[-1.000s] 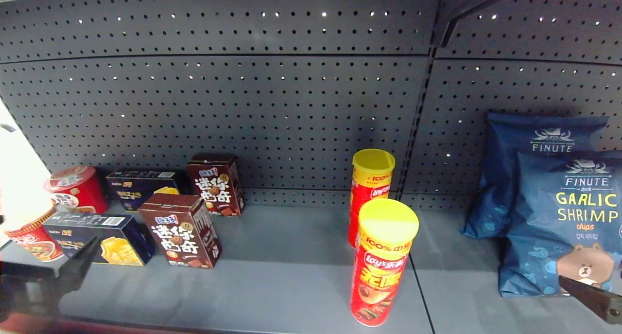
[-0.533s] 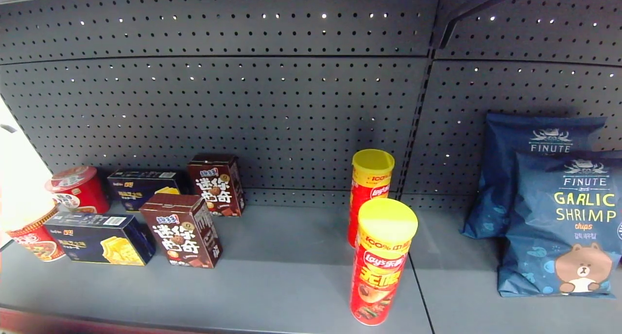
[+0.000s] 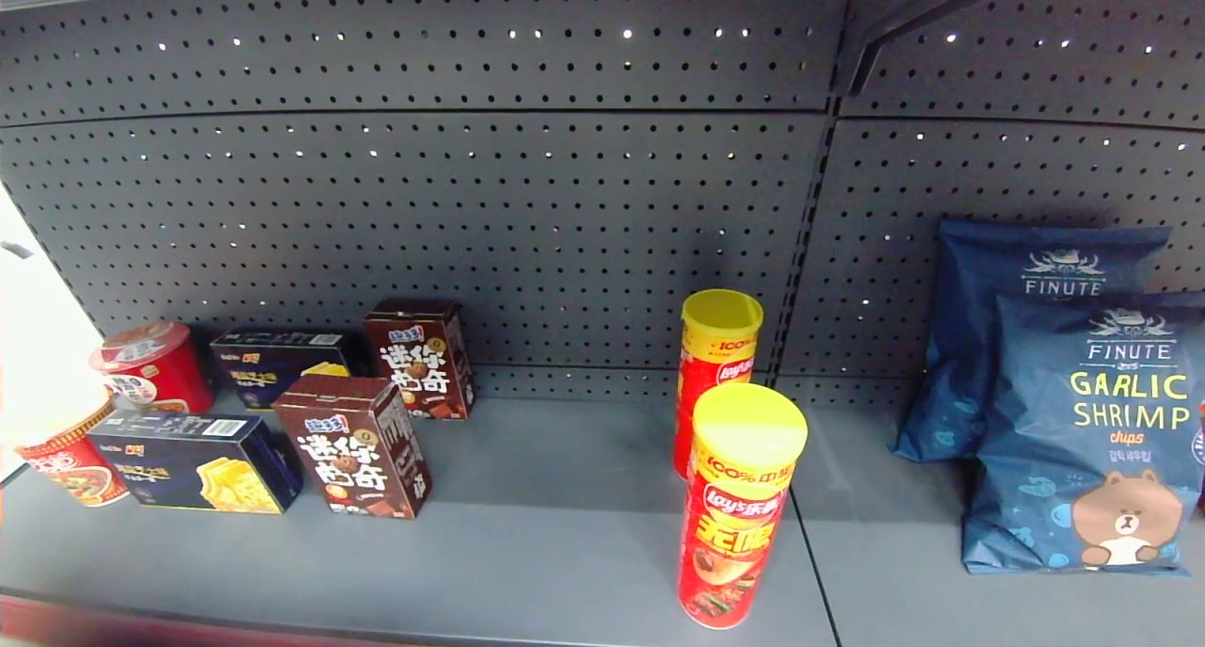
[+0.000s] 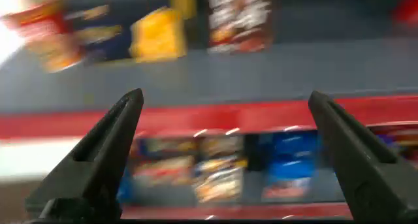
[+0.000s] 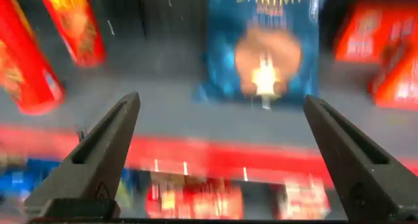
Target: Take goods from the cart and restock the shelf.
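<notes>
Left hand (image 4: 223,96) and right hand (image 5: 222,98) are both spread and empty, facing the shelf (image 3: 565,534) front, likely ready to fetch more goods, with the chip bag (image 5: 264,48) beyond the right hand.

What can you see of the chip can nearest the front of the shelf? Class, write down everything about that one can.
The front can is a tall, slim cylinder with a glossy red printed wrap and a yellow band under the top. Its flat yellow lid, which looks like plastic, is on. It stands upright near the front edge of the grey shelf, just beside the seam between two shelf boards. A matching can stands directly behind it, partly hidden. Whether the two touch cannot be told. Nothing else touches it.
</notes>
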